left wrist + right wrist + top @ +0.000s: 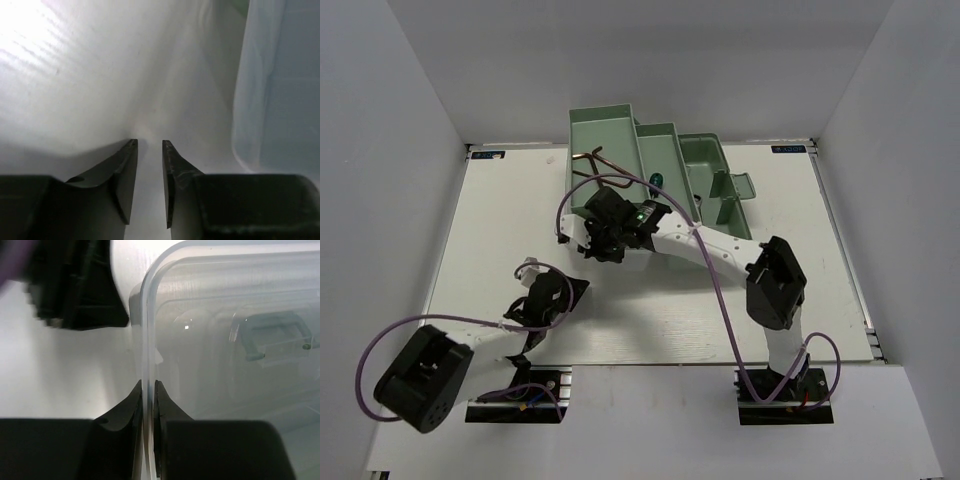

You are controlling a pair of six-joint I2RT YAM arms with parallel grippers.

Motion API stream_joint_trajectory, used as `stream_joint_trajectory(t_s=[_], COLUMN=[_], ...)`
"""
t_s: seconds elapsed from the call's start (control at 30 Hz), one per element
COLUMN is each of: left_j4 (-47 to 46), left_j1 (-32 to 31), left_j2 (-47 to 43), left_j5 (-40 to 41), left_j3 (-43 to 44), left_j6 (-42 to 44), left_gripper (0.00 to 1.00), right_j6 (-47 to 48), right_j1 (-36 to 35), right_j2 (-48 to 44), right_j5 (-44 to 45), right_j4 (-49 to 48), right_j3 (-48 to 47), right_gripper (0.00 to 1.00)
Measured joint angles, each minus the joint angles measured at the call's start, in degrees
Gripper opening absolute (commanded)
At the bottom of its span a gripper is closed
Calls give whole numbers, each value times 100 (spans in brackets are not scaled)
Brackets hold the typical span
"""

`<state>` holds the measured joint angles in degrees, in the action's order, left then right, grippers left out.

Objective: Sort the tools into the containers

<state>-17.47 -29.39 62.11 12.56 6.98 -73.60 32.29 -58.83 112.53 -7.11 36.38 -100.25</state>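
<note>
White table (720, 320), translucent lid (225, 340) in right tool (148, 385)

Through my left claw (149, 143): its dark fingers (122, 175) a narrow gap apart, nothing between them, above the white counter (75, 75); a translucent lid (280, 100) at right.

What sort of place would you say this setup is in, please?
Most likely a robotics lab test cell, not a real workshop: a white table boxed in by plain white panels, two arms bolted at its near edge, and a single pale-green toolbox with a translucent lid.
</note>
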Motion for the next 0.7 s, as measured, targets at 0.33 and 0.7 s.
stream_joint_trajectory(t_s=[0.33,0.7], left_j4=[-3150,-3580], left_j1=[332,590], left_j2=[1943,2249], left_j5=[-372,-667], left_j3=[-138,-48], left_j6=[518,807], left_gripper=[57,60], right_j6=[-205,-262], right_j1=[37,157], right_j2=[-459,-741], right_j5=[-243,-35], right_j4=[-59,-616], right_j3=[470,1290], right_gripper=[0,37])
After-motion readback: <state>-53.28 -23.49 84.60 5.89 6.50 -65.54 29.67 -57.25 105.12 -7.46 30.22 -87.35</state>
